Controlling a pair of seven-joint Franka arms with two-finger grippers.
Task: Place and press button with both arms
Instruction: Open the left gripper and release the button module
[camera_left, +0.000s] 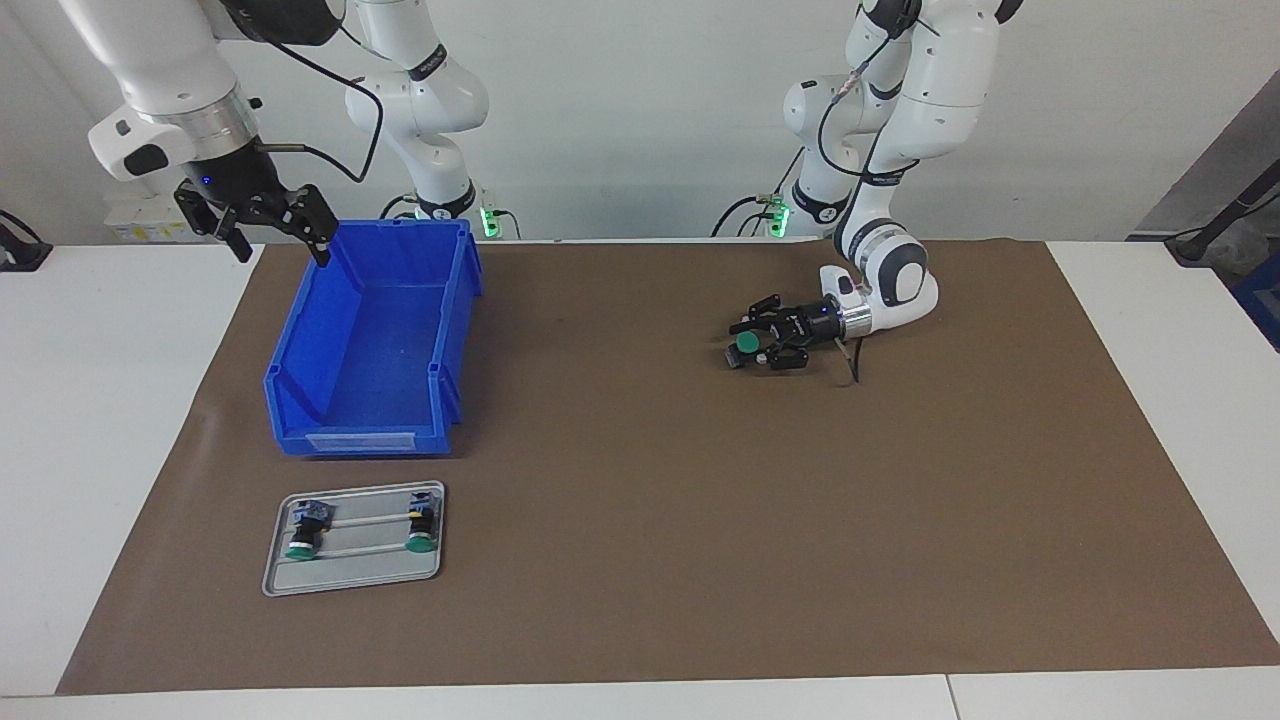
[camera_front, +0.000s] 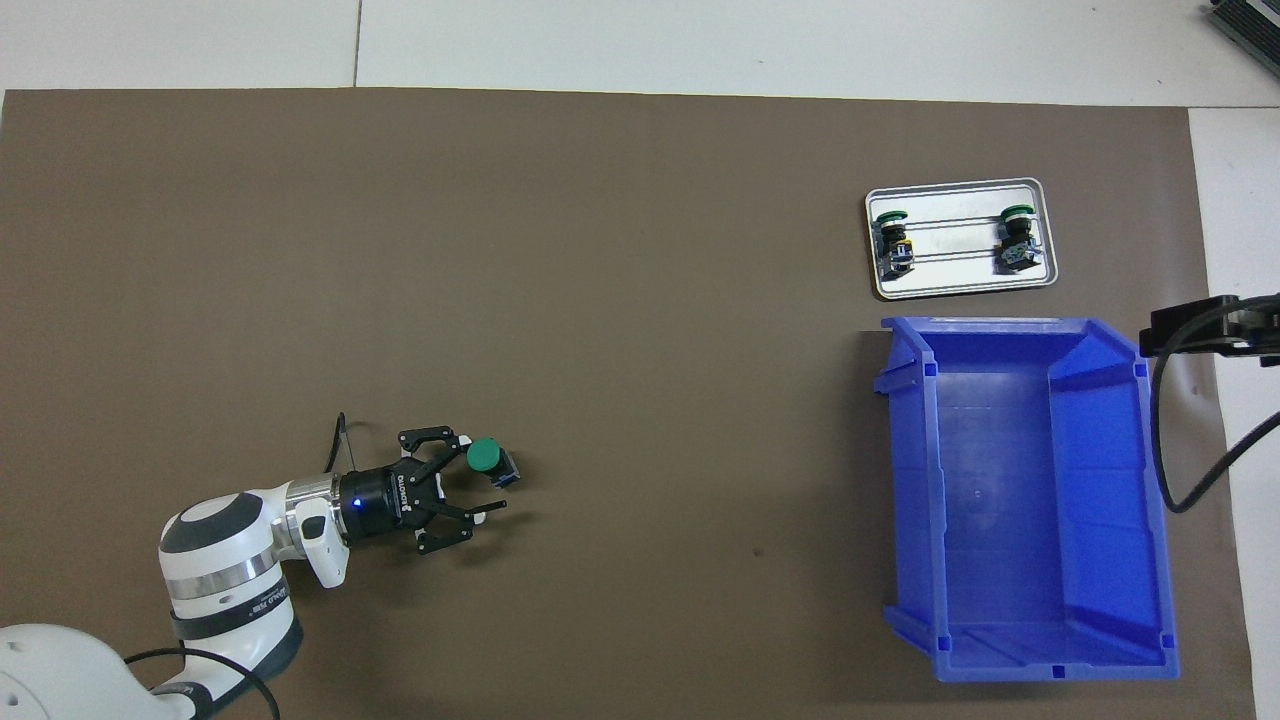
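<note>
Button (camera_front: 488, 459) first: a small push-button switch with a round green cap, a black cylindrical body and a blue-grey block at its rear, standing on the brown paper mat (camera_front: 620, 330) toward the left arm's end of the table. Seen from above, its green cap faces upward and slightly away from the robots, while the blue-grey block shows at the end pointing toward the right arm's end of the table, so its long axis is tilted rather than flat. In the facing view (camera_left: 748, 346) the cap faces the camera, low against the mat.

The left gripper (camera_front: 478, 487), black and two-fingered, lies low over the mat, reaching sideways toward the right arm's end. Its fingers are spread apart. The button sits at the tip of the finger farther from the robots, just beside it or touching it; which, I cannot tell. The other finger (camera_front: 482, 511) stands clear of the button.

The right gripper (camera_left: 275, 232) hangs in the air over the corner of the blue plastic bin (camera_left: 375, 345), its fingers spread and holding nothing.

A grey metal tray (camera_left: 355, 575) lies farther from the robots than the bin and carries two other green-capped buttons.
</note>
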